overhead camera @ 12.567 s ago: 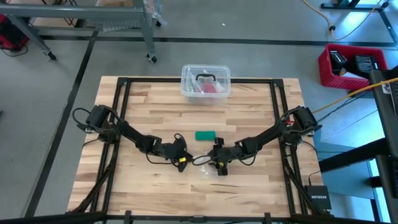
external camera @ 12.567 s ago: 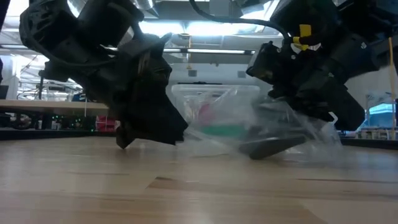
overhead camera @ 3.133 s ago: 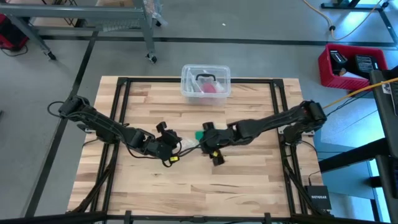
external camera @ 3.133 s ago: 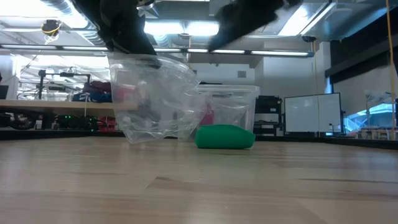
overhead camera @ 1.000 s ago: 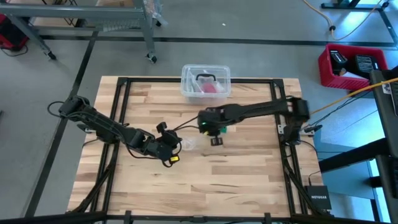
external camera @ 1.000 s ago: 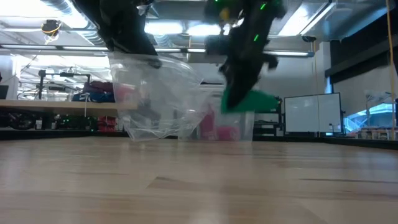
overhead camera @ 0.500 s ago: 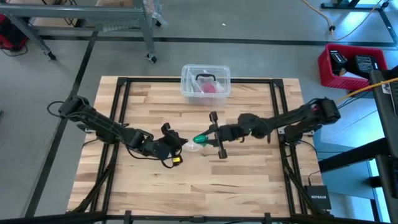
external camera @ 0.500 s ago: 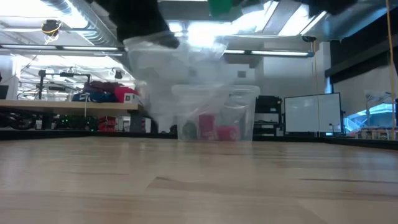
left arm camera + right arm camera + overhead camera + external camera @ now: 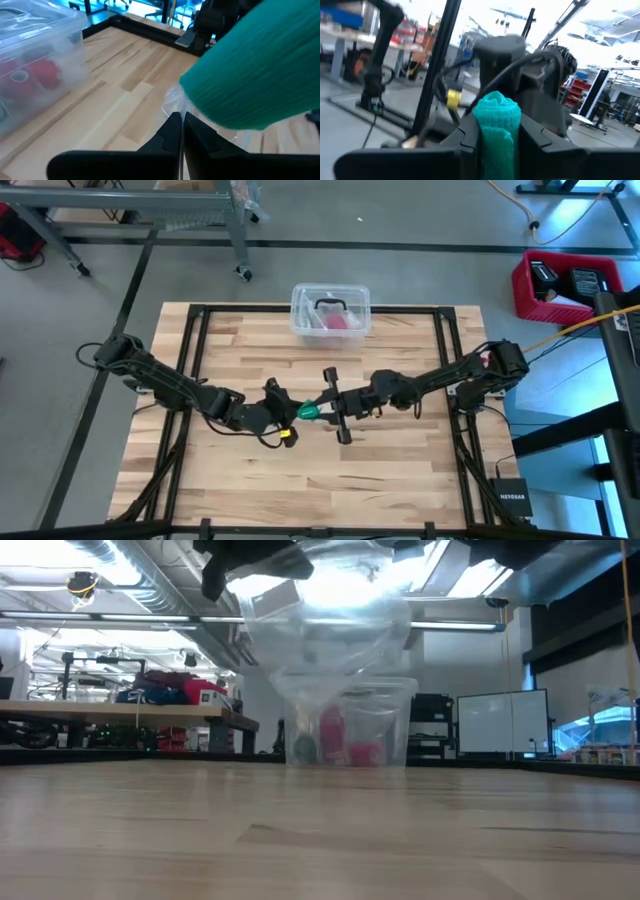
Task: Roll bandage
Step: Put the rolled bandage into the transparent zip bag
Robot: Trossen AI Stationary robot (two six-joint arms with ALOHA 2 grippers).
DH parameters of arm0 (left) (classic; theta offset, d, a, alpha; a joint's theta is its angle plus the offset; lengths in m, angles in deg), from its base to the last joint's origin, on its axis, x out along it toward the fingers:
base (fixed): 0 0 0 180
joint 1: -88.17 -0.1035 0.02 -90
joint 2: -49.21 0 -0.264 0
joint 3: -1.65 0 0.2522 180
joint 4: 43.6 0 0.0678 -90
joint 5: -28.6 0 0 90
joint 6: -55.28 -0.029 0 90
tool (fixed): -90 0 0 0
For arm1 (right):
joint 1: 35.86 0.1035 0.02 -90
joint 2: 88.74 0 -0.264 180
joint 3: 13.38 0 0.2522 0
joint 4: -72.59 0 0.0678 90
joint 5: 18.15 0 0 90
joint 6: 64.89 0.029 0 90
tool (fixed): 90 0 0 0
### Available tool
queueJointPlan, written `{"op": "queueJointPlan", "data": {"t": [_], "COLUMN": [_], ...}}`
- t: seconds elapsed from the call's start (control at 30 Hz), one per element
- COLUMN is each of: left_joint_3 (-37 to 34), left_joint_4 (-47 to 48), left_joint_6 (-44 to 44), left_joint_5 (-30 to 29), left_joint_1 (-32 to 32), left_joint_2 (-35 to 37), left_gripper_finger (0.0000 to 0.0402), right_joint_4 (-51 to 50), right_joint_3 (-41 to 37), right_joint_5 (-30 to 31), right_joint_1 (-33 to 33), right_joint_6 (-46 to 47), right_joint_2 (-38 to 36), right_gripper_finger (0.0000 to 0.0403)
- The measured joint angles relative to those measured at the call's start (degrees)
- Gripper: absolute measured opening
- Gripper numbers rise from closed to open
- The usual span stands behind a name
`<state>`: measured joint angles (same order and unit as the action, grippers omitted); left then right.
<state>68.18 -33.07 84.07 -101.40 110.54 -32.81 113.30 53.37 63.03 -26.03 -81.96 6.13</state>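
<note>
Soft teal-green bandage point(image 9: 311, 411), a ribbed rolled wad, pinched between the dark fingers of the right end effector point(image 9: 318, 409), up above the middle of the pale wooden plank tabletop point(image 9: 400, 470). Left end effector point(image 9: 283, 406) just left of it, fingers pressed together on a thin, crinkly clear plastic bag point(image 9: 325, 660) hanging in the air. Far off at the middle of the far edge, a clear plastic tub point(image 9: 331, 313) with rounded corners and pink-red things inside.
</note>
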Motion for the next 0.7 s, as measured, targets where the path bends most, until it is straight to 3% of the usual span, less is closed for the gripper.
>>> {"op": "queueJointPlan", "data": {"t": [0.5, 0.7], "left_joint_3": [0.04, 0.04], "left_joint_4": [-1.35, -1.92], "left_joint_6": [4.18, 2.3], "left_joint_5": [-0.32, -0.36], "left_joint_1": [-2.24, -2.19], "left_joint_2": [0.38, 0.33], "left_gripper_finger": [0.0005, 0.0005], "right_joint_4": [-9.91, -12.11], "right_joint_3": [0.0, -0.04], "right_joint_5": [0.99, 6.44], "right_joint_1": [2.31, 2.14], "right_joint_6": [-4.69, -6.34], "right_joint_2": [0.02, -0.14], "right_gripper_finger": [0.0075, 0.0075]}}
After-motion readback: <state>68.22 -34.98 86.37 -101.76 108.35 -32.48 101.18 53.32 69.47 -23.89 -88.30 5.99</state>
